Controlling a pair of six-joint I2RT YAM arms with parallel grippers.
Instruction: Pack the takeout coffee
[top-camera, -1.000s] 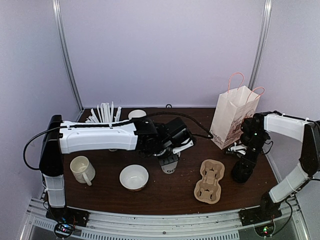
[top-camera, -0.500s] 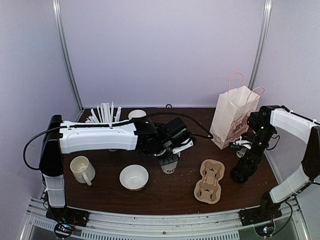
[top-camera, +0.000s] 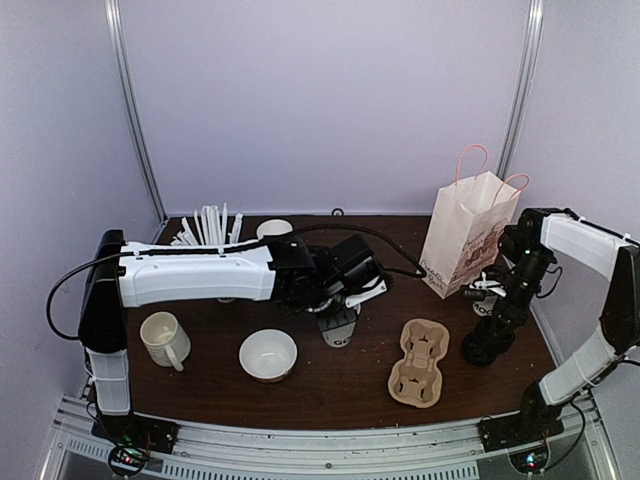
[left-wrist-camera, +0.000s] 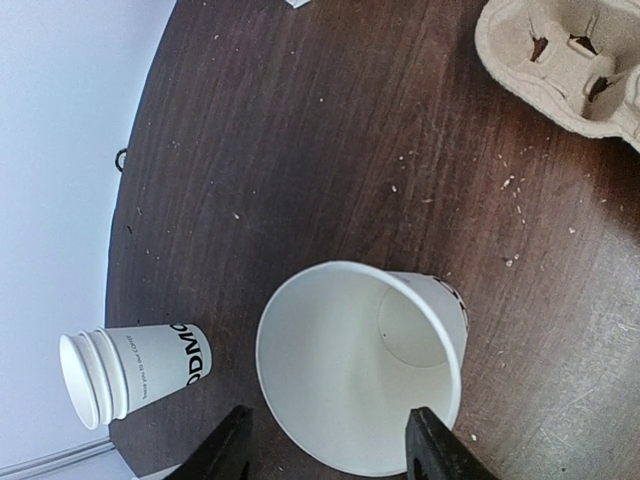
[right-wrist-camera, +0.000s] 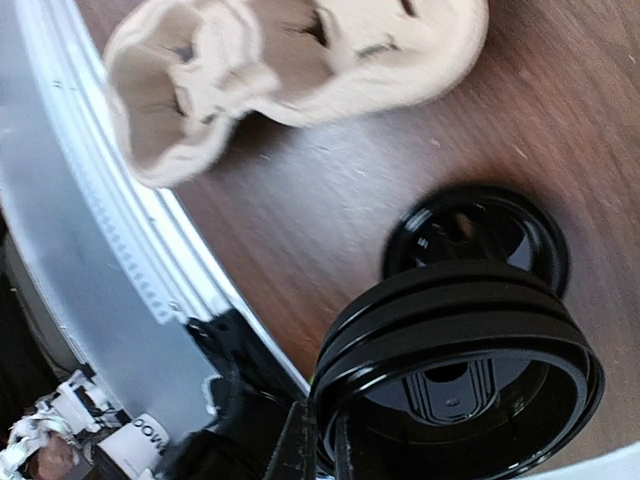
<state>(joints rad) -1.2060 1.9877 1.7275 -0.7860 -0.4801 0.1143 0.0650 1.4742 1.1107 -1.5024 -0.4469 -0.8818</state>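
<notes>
A lidless white takeout coffee cup (top-camera: 340, 332) (left-wrist-camera: 360, 365) with black lettering stands mid-table. My left gripper (top-camera: 338, 316) (left-wrist-camera: 330, 425) is half open above it, not gripping it. My right gripper (top-camera: 488, 345) (right-wrist-camera: 328, 440) is shut, pinching the rim of a black lid (right-wrist-camera: 460, 370) just above the table, right of the pulp carrier (top-camera: 420, 362) (right-wrist-camera: 290, 70). Another black lid (right-wrist-camera: 475, 240) lies on the wood beneath it. A second lettered white cup (top-camera: 482, 303) stands by the bag, partly hidden by the right arm.
A white paper bag (top-camera: 465, 235) with pink handles stands at the back right. A stack of lidless cups (left-wrist-camera: 130, 375) stands upright. A handled mug (top-camera: 165, 340), a white bowl (top-camera: 268, 354) and white sticks (top-camera: 205, 228) sit on the left half.
The right arm's elbow rose and swung right while its gripper stayed low beside the carrier. The left arm and the cup below it have not moved.
</notes>
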